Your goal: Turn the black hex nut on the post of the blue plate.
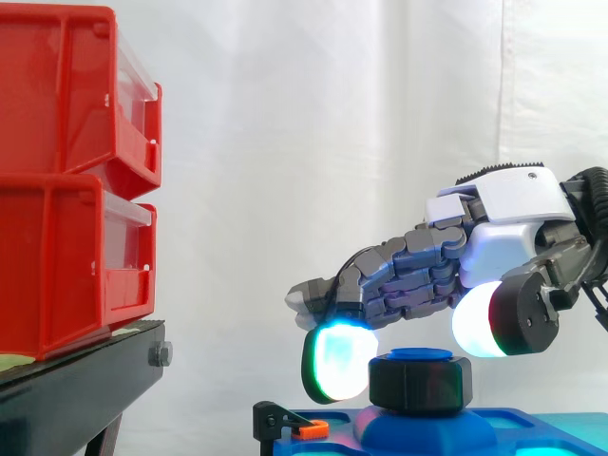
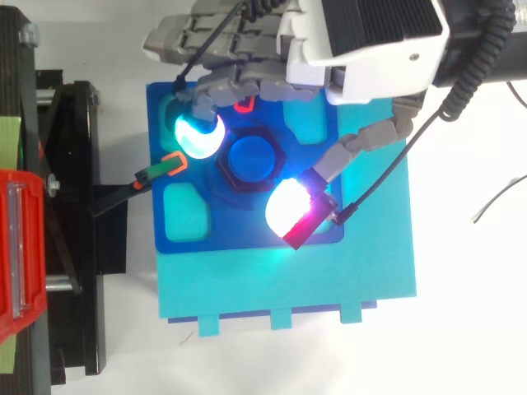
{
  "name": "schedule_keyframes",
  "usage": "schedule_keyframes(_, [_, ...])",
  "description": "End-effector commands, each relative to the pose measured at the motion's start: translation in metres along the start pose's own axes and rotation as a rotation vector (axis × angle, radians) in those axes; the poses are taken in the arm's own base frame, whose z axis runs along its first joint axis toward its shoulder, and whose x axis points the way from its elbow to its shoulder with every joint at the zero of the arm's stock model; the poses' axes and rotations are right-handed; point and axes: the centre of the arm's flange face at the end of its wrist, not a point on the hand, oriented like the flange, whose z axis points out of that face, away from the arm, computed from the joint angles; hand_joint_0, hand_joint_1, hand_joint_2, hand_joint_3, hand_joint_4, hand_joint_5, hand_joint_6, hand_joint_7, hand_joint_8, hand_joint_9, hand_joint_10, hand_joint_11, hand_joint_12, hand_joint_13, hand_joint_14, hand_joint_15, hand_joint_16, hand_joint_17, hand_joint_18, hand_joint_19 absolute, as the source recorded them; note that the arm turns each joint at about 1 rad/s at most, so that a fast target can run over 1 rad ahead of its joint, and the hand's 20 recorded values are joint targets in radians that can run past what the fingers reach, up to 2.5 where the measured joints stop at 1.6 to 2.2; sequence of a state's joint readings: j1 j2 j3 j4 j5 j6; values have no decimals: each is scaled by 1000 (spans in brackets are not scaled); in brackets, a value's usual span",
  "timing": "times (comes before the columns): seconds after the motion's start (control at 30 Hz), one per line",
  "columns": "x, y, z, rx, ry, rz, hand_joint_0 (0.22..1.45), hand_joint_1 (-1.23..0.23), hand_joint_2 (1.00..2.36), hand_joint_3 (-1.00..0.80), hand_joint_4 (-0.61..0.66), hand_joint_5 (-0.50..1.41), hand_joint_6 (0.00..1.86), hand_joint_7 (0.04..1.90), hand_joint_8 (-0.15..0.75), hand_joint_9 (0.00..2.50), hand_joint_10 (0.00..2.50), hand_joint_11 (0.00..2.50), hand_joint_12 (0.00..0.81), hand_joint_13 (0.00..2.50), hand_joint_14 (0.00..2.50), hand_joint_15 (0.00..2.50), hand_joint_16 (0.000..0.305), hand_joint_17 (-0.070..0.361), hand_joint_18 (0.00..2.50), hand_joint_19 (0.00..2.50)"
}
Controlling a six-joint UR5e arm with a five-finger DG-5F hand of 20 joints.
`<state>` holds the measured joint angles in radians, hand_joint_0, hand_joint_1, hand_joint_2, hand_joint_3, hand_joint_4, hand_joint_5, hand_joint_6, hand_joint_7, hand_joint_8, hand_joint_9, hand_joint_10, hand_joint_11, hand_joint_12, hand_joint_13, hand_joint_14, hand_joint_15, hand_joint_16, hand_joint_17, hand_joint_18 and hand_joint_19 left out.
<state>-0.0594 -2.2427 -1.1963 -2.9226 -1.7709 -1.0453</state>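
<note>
The black hex nut [image 1: 421, 382] sits on the blue post [image 2: 251, 158], which rises from the middle of the dark blue plate [image 2: 247, 226]. My hand [image 1: 513, 204] reaches in from the right and hovers just over the nut. Its fingers are stretched out and only slightly bent. A cyan-glowing fingertip [image 2: 198, 136] hangs beside the nut's far left side, level with it. The thumb's white and red pad [image 2: 288, 206] is at the nut's opposite side but higher, above its top edge in the side view. Nothing is pinched between them.
The blue plate rests on a larger cyan base [image 2: 329, 280]. A black clip with an orange tip [image 2: 169, 164] juts at the plate's left edge. Two stacked red bins [image 1: 66, 171] stand on the black stand [image 1: 76, 399] to the left.
</note>
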Motion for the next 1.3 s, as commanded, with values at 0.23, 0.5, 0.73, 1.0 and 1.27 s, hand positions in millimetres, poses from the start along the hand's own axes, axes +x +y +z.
schedule_keyframes(0.23, [-7, -11, -6, -6, -1, -4, 395, -595, 1000, -500, 266, -234, 503, 924, 185, 0, 0, 0, 326, 0, 0, 0, 49, 110, 0, 0])
schedule_keyframes(0.5, [-12, -20, -12, -14, 10, -9, 392, -592, 1000, -500, 269, -232, 503, 929, 187, 0, 0, 0, 327, 0, 0, 0, 49, 110, 0, 0])
schedule_keyframes(0.73, [-12, -22, -14, -8, 19, -8, 379, -580, 1000, -500, 280, -231, 503, 939, 192, 0, 0, 0, 334, 0, 0, 0, 50, 113, 0, 0])
schedule_keyframes(1.0, [-14, -16, -18, -10, 45, -22, 377, -534, 1000, -500, 338, -199, 503, 1049, 196, 0, 0, 0, 336, 0, 0, 0, 50, 113, 0, 0])
schedule_keyframes(1.27, [-32, 9, -34, 4, 86, -78, 377, -508, 1000, -500, 349, -187, 502, 1075, 201, 0, 0, 0, 335, 0, 0, 0, 50, 113, 0, 0])
